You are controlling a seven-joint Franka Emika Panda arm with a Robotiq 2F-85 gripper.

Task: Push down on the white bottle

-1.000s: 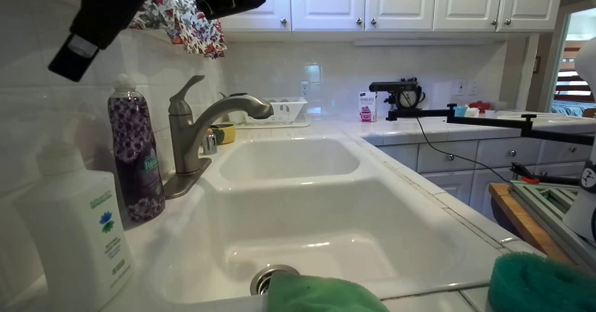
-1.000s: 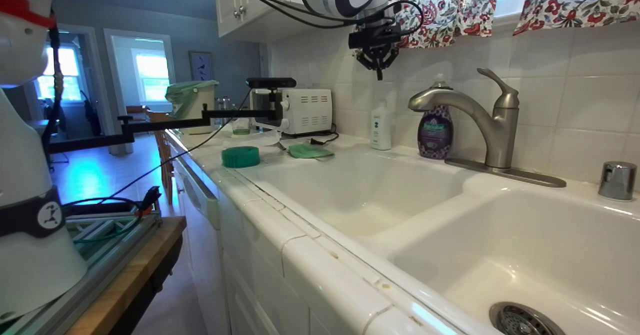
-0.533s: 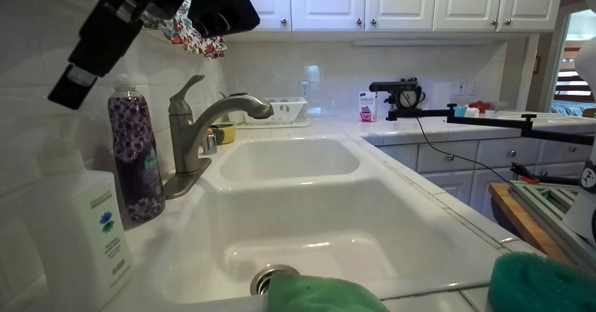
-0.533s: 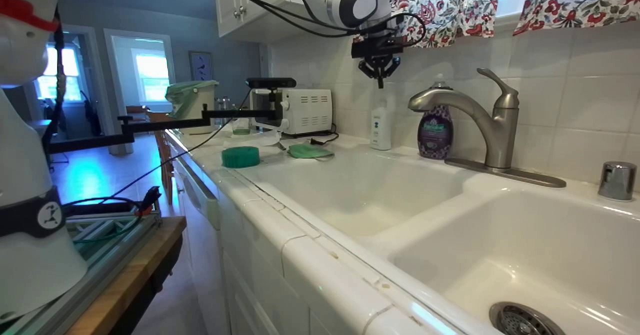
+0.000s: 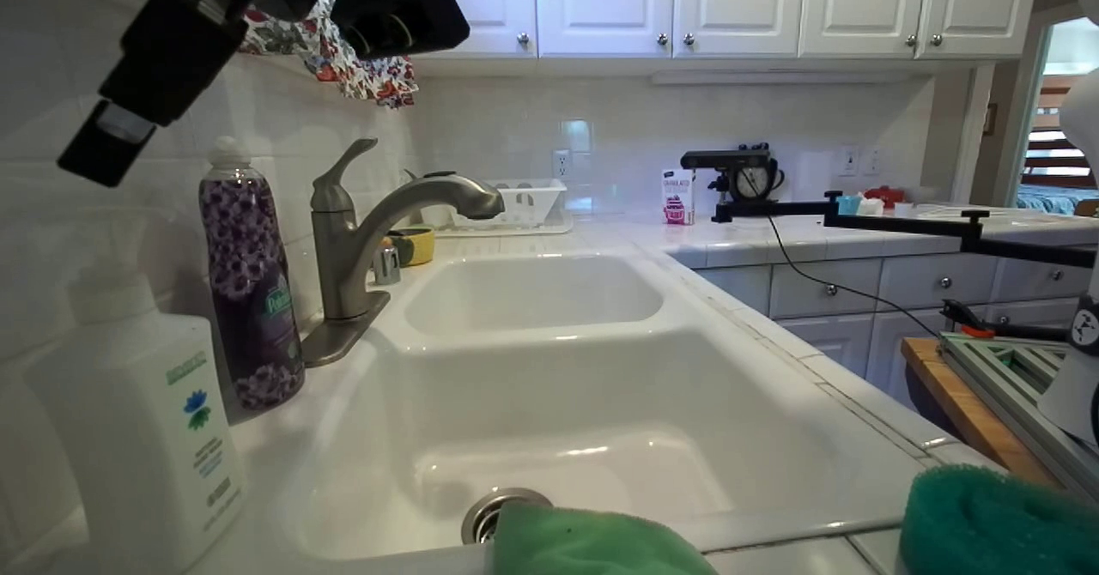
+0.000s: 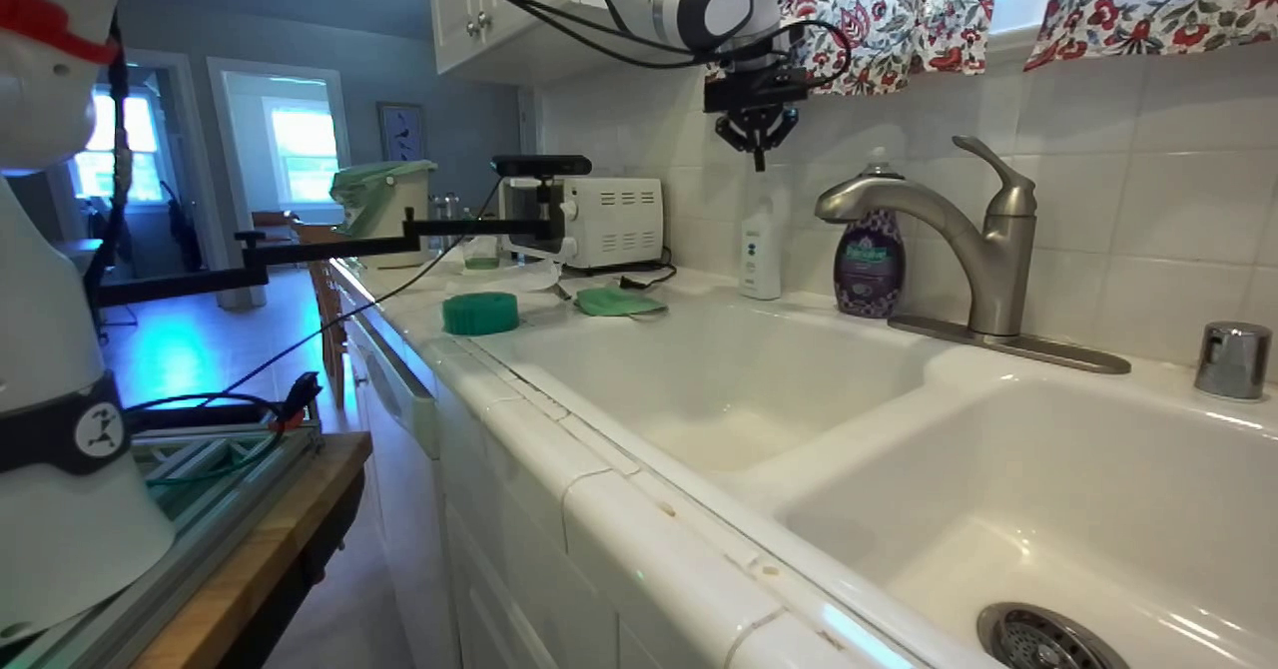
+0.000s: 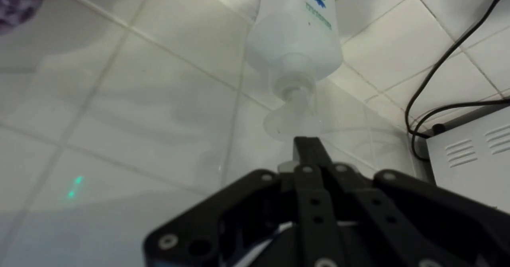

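The white bottle (image 5: 146, 420) stands upright by the sink's wall side, with its blue-green label facing the sink. It also shows in an exterior view (image 6: 761, 260) and, upside down, in the wrist view (image 7: 299, 36). Its pump head (image 7: 293, 119) is pale and hard to make out against the white tile. My gripper (image 5: 90, 154) is shut with nothing between its fingers and points down above the bottle; it also shows in an exterior view (image 6: 760, 160). In the wrist view the joined fingertips (image 7: 307, 141) lie close to the pump head, with no clear contact.
A purple floral bottle (image 5: 249, 292) stands beside the white bottle, then the metal faucet (image 5: 343, 240). The tiled wall (image 7: 159, 127) is close behind. A green cloth (image 5: 592, 545), a green sponge (image 5: 996, 519) and a toaster oven (image 6: 619, 220) are near the sink.
My gripper came down toward the white bottle, then rose slightly and shifted a little toward the wall. It is lower than a second ago. The bottle's body stays in place.
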